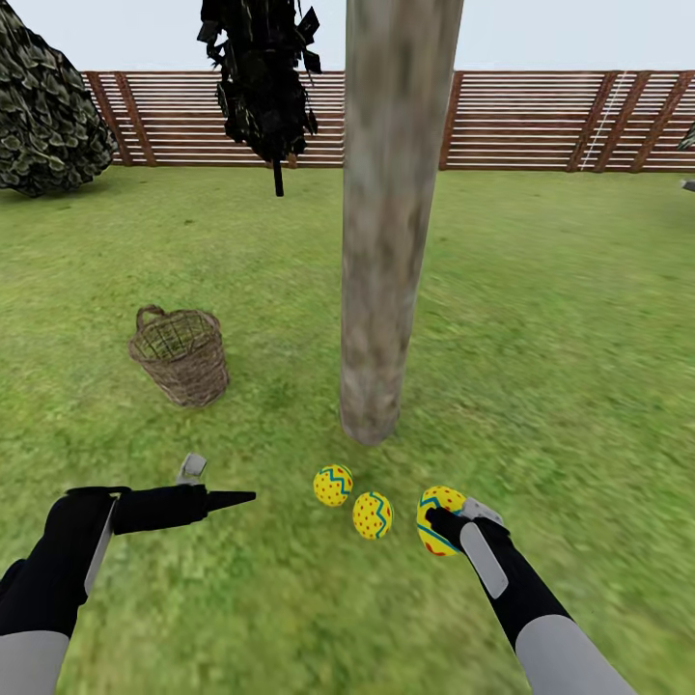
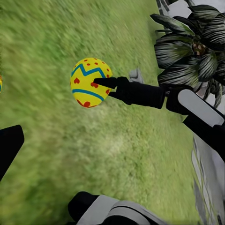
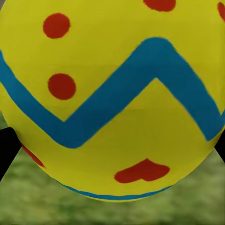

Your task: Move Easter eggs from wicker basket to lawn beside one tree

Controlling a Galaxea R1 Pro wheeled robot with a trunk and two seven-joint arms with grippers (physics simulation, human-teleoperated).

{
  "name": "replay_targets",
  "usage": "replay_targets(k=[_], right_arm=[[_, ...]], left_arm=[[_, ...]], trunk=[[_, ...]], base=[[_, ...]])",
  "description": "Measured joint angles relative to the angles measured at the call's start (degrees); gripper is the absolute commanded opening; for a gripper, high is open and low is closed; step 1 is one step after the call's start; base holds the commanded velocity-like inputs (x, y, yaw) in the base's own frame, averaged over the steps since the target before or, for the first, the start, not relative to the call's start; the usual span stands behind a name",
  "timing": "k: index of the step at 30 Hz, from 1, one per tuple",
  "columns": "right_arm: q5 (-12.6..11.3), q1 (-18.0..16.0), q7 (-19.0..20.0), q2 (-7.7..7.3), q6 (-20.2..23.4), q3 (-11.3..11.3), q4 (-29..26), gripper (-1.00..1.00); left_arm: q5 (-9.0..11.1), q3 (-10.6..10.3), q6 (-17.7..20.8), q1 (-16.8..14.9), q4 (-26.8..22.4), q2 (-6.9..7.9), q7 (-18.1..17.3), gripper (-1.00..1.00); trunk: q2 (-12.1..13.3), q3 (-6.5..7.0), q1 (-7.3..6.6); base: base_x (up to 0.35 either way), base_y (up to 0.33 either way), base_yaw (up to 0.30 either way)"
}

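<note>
Now my right hand [image 1: 436, 529] pinches a yellow egg [image 1: 439, 518] with red dots and blue zigzags, low by the tree [image 1: 386, 290]. Two more eggs [image 1: 332, 485] [image 1: 373, 514] lie on the lawn [image 1: 560, 367] just beside the trunk. My left hand [image 1: 241, 498] is open. Open grass separates the basket [image 1: 181, 355] from them.

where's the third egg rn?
Head view: the third egg is in the right gripper, low over the lawn right of the two eggs lying near the trunk.
</note>
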Motion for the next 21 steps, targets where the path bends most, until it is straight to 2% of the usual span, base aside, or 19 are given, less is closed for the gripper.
replay_targets(k=[21], right_arm=[[0.0, 0.0, 0.0, 0.0, -0.3, 0.0, 0.0, -1.0]], left_arm=[[0.1, 0.0, -0.1, 0.0, 0.0, 0.01, 0.0, 1.0]], trunk=[[-8.4, -3.77, 4.61]], base=[[0.0, 0.0, 0.0]])
